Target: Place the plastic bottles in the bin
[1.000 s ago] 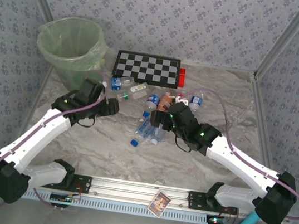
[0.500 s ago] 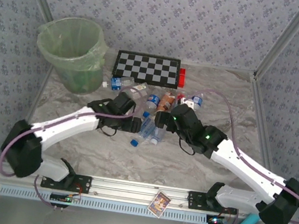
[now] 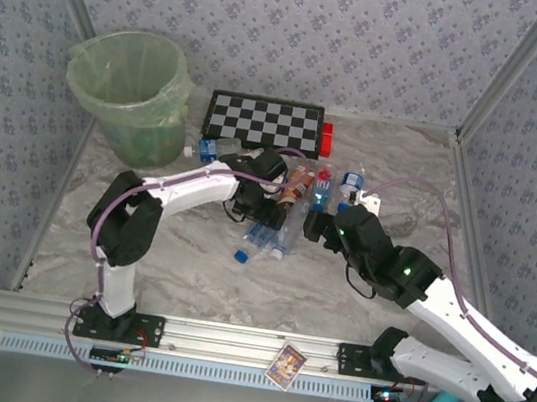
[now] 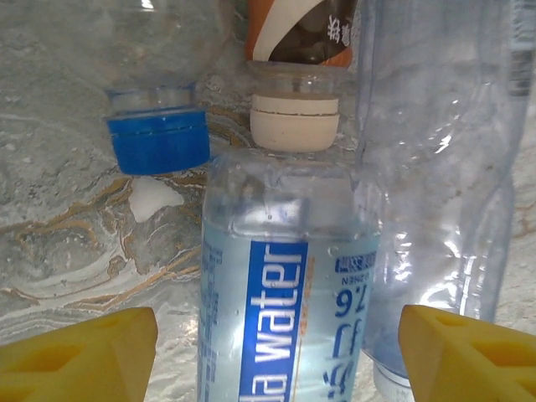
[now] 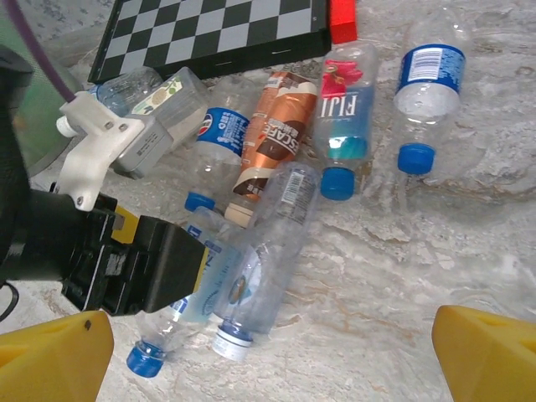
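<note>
Lower centre, left wrist view: blue-label water bottle (image 4: 280,293) is straddled by wide left gripper (image 4: 276,356), no contact; centring is advised before closing. Right gripper (image 5: 270,356) is spread wide, empty.

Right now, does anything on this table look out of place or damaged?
The plastic bottles all lie on their sides in a heap near the checkerboard. A small card sits on the front rail, apart from them.
</note>
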